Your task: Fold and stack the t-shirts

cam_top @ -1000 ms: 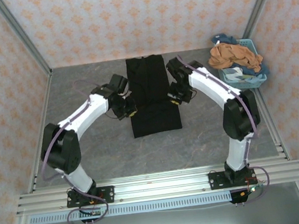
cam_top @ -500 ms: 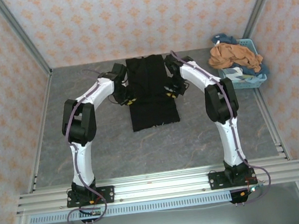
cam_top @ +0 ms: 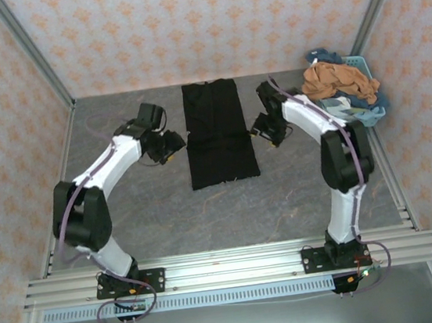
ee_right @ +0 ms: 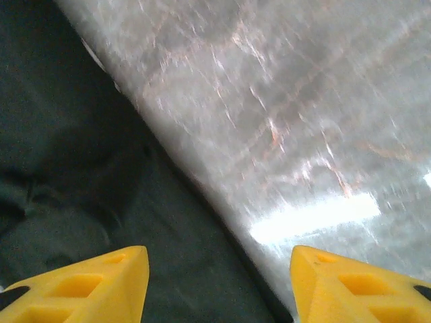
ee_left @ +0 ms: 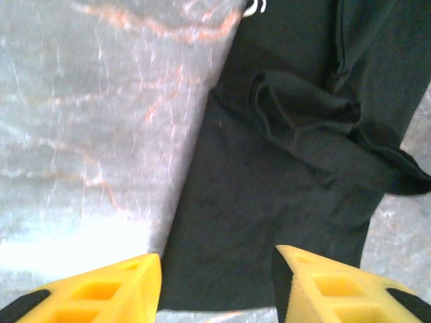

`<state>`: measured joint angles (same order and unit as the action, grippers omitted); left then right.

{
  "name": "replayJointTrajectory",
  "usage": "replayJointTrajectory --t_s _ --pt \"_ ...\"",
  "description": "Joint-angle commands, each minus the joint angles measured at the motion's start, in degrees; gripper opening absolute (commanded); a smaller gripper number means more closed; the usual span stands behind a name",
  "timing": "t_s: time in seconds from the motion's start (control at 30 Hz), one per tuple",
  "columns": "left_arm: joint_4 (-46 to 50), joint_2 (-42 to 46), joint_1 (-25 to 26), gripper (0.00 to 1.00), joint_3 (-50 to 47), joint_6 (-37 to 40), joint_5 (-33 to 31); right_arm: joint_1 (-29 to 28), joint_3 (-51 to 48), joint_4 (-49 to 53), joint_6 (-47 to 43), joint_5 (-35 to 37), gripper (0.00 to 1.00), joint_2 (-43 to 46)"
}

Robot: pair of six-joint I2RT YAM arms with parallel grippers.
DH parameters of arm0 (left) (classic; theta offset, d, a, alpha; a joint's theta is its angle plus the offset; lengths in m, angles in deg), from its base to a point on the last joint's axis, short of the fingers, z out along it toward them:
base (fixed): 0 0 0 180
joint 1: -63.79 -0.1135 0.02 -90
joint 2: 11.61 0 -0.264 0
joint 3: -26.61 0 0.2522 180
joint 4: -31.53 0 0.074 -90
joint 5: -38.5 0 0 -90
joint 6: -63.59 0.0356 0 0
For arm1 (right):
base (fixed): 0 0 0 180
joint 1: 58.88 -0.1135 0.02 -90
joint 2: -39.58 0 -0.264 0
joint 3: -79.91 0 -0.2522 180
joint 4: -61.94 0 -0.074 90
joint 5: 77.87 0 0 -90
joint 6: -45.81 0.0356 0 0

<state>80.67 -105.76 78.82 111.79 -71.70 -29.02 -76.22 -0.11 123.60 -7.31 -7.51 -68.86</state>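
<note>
We see the black t-shirt (cam_top: 216, 134) lying flat as a long, narrow folded strip on the grey tabletop (cam_top: 143, 210). The left tool (cam_top: 173, 143) hangs just beside the shirt's left edge, and the right tool (cam_top: 263, 128) just beside its right edge. Well off to the shirt's right, a pale blue basket (cam_top: 362, 121) holds a rust-orange t-shirt (cam_top: 332, 78) heaped over a blue t-shirt (cam_top: 372, 100).

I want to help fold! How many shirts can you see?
4: a black shirt flat mid-table, an orange shirt heaped atop the basket at the far right, and a blue shirt and a pale one beneath it. More may be hidden in the basket.
</note>
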Motion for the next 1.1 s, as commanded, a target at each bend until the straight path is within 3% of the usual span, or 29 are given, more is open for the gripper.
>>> replayJointTrajectory --t_s 0.0,0.17,0.27,0.37,0.73,0.9,1.07 --pt "-6.9 2.5 1.9 0.47 -10.4 -9.0 6.0 -1.2 -11.1 -5.7 3.6 -2.5 0.58 7.8" --pt "-10.1 1.8 7.8 0.56 -15.4 -15.8 9.4 -3.4 -20.5 -10.5 8.0 -9.0 0.60 11.1" --pt "-15.5 1.1 8.5 0.63 -18.4 -20.1 9.3 -4.5 -23.4 -13.3 9.9 -10.2 0.61 10.8" --pt "-20.4 -0.6 8.9 0.63 -19.4 -23.4 10.2 -4.7 -24.9 -15.9 11.6 -11.8 0.62 9.2" --pt "-14.9 -6.6 9.7 0.46 -15.8 -19.5 6.3 -5.0 -24.9 -17.6 13.6 -12.0 0.47 4.4" --pt "-13.4 -8.4 9.3 0.44 -12.9 -17.4 4.0 -5.0 -23.4 -18.9 14.3 -11.5 0.27 1.9" --pt "-14.0 -10.3 8.6 0.25 -10.4 -16.1 2.8 -5.0 -22.4 -18.6 14.8 -10.4 0.13 1.2"
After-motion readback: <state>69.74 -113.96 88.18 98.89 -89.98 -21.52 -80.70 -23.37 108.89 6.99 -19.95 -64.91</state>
